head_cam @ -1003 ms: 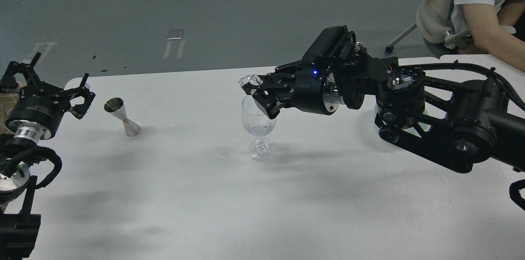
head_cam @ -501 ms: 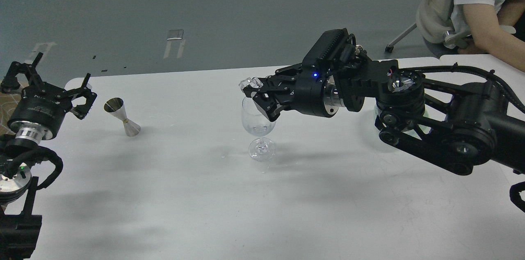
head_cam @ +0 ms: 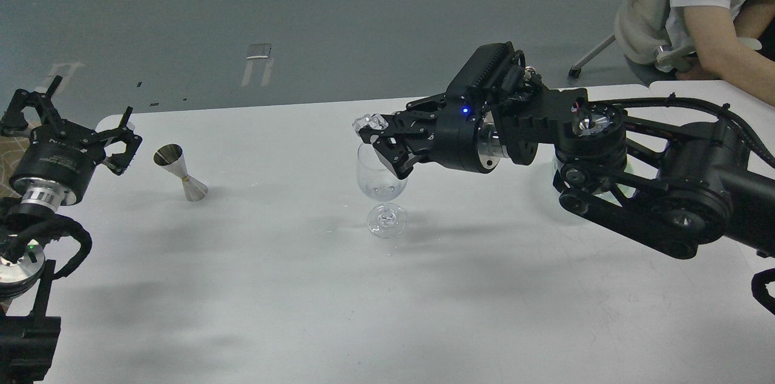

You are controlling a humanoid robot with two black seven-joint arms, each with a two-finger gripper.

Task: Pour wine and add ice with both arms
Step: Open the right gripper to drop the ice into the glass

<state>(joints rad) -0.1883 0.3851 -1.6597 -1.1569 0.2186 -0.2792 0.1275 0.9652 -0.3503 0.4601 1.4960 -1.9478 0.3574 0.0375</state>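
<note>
A clear stemmed wine glass (head_cam: pixel 380 190) stands upright near the middle of the white table (head_cam: pixel 303 287). A trace of clear wine at the bottom of its bowl is barely visible. My right gripper (head_cam: pixel 373 134) hovers just above the glass's rim, shut on a clear ice cube (head_cam: pixel 370 125) that sits over the far left edge of the rim. My left gripper (head_cam: pixel 75 123) is open and empty at the table's far left. A steel jigger (head_cam: pixel 180 173) stands tilted on the table just right of it.
A seated person (head_cam: pixel 708 14) on a chair is at the back right, an arm resting on the table corner. A pale object is half hidden behind my right arm (head_cam: pixel 605 154). Grey floor lies beyond the table's far edge.
My right gripper with the ice cube has shifted very slightly over the glass. My left gripper has barely moved.
</note>
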